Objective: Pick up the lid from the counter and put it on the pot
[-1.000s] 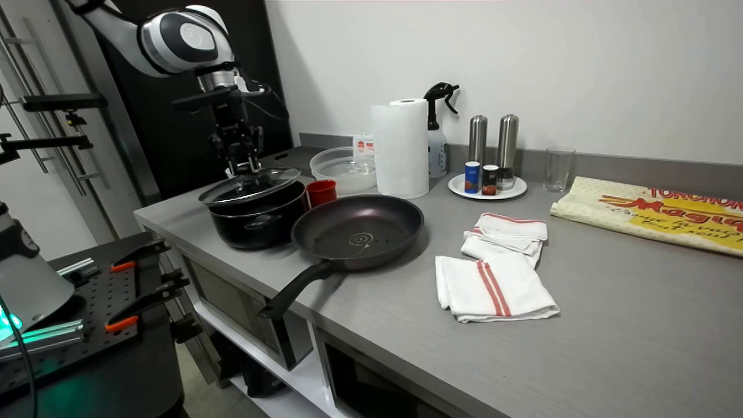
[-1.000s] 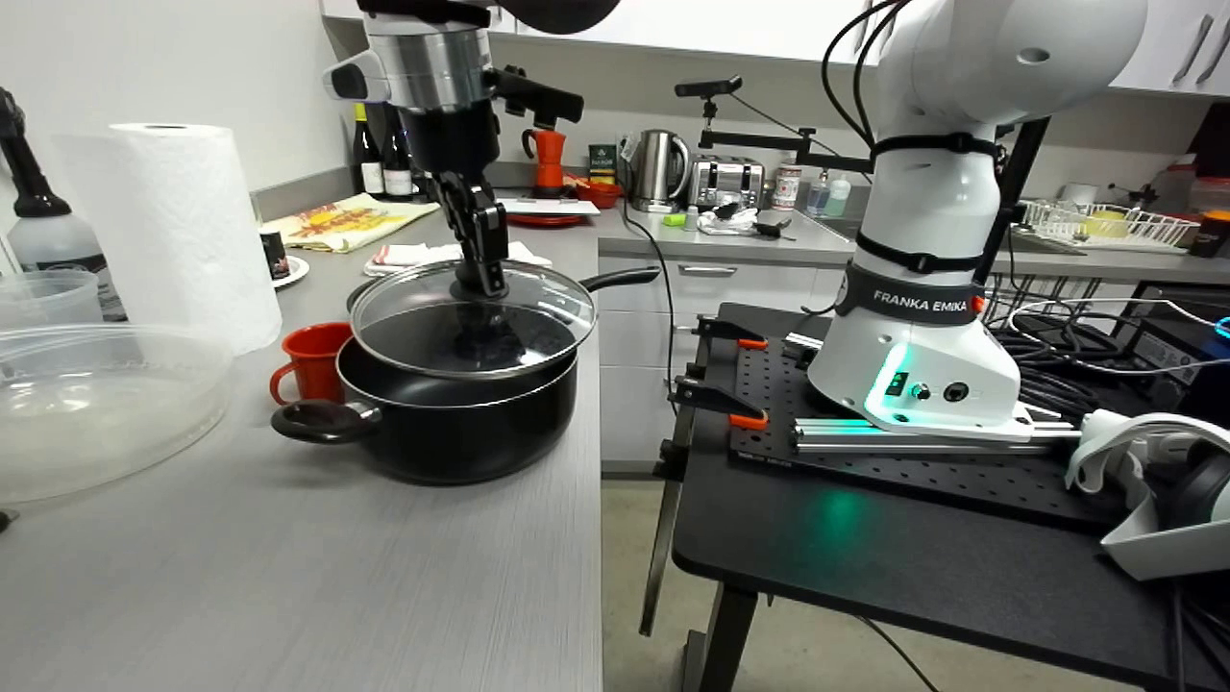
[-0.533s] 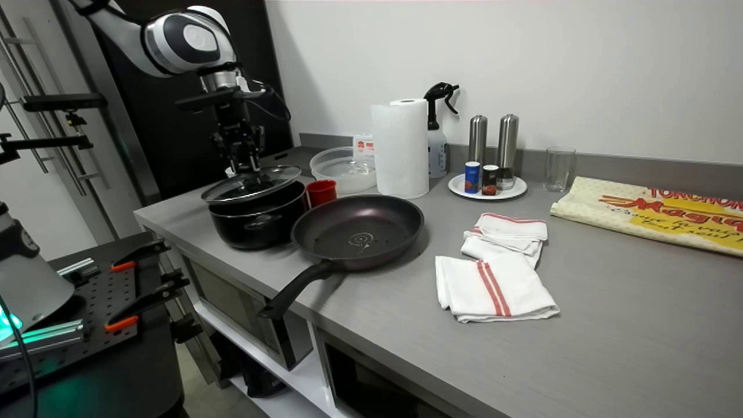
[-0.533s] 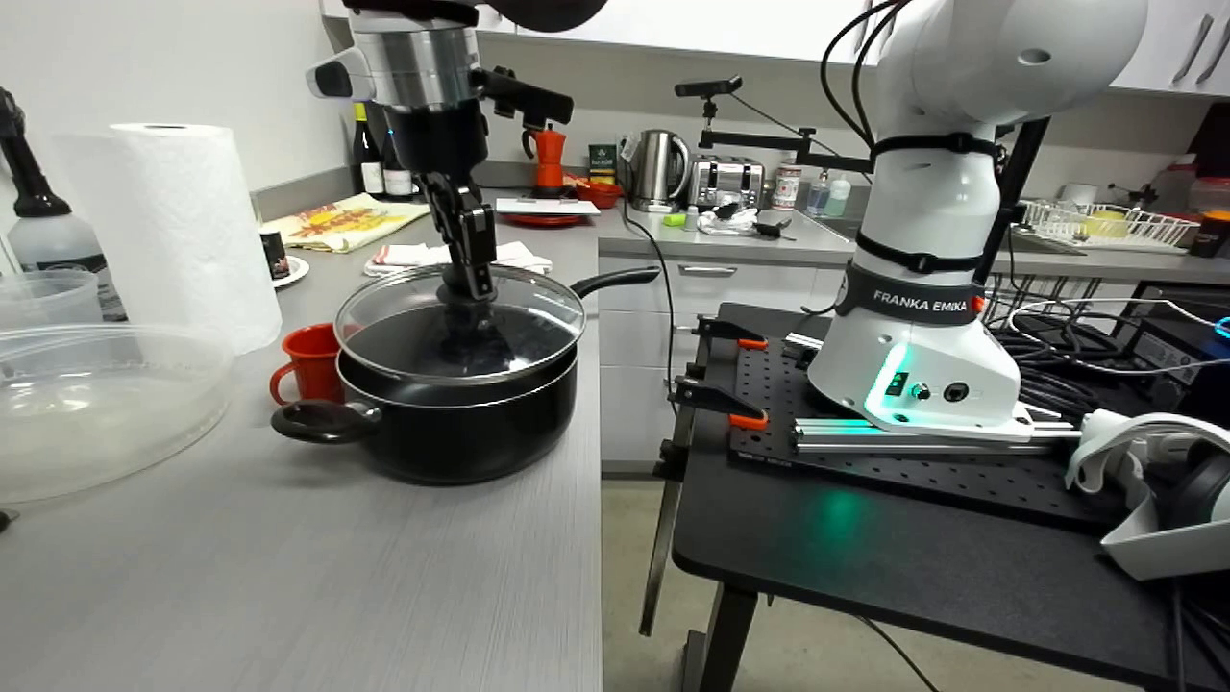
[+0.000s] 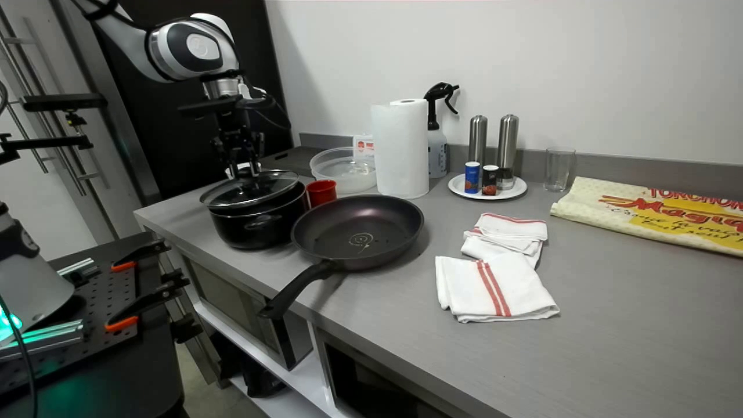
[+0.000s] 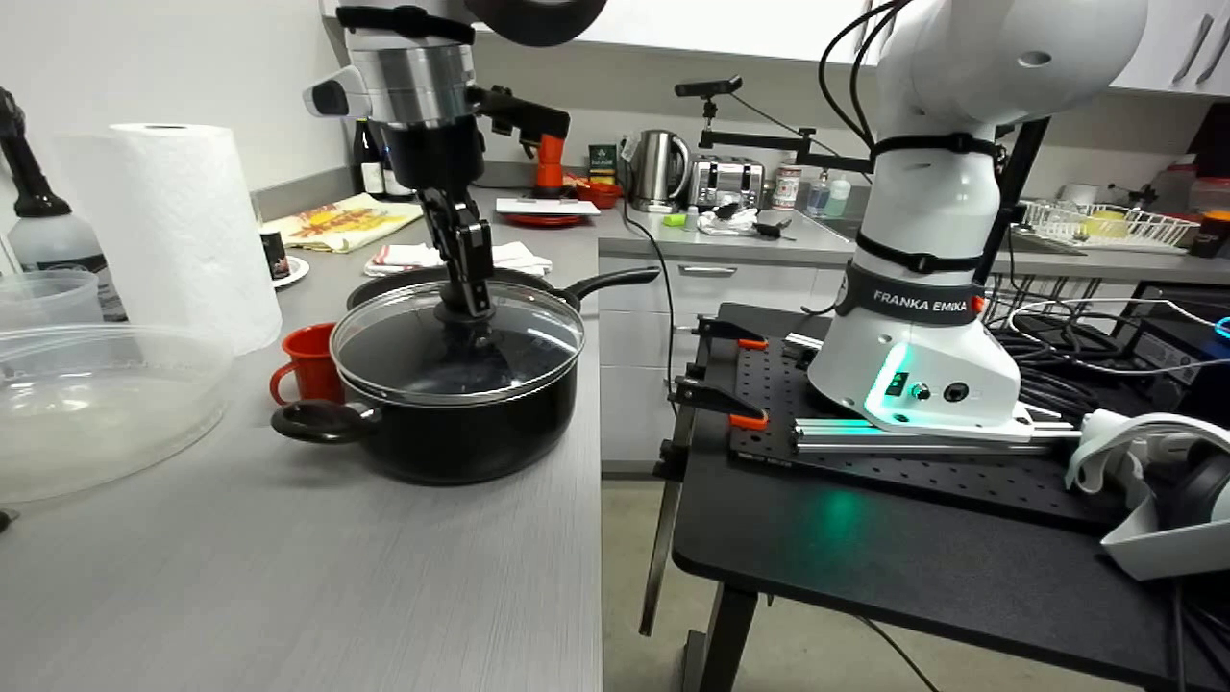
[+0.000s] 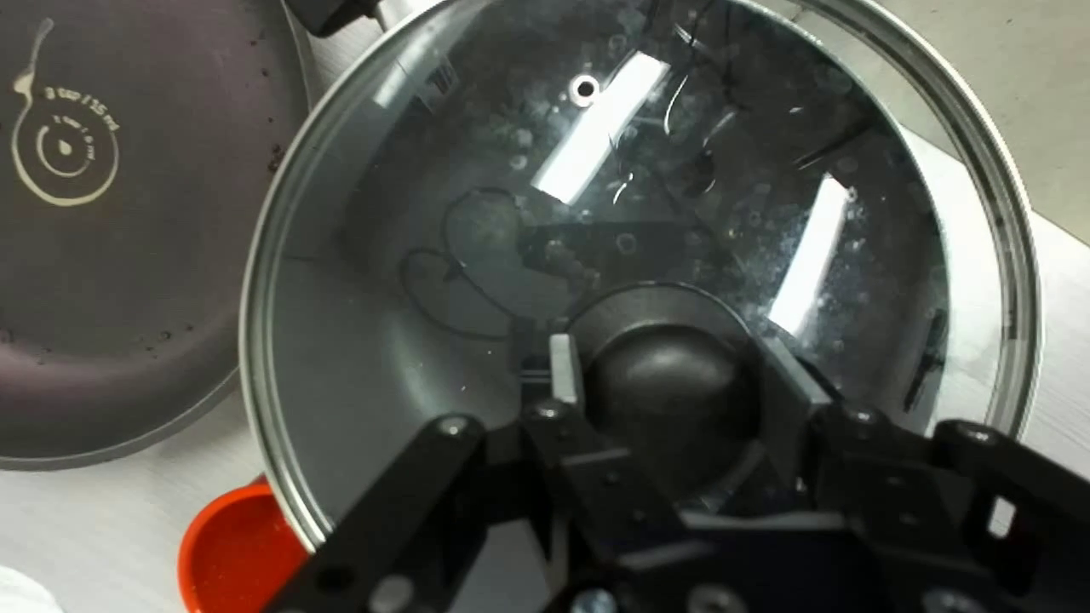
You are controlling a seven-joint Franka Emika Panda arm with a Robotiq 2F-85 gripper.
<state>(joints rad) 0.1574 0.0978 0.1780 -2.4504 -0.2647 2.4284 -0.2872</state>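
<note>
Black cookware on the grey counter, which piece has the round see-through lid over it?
The deep round black pot, under the lid; the shallow long-handled black frying pan stands uncovered.

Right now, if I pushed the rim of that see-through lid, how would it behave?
The lid would probably tilt or swivel, since the gripper grasps it only at its central knob. It looks stiff, its clear pane set in a metal-looking rim. That pane shines like glass, so a hard knock might crack it.
</note>
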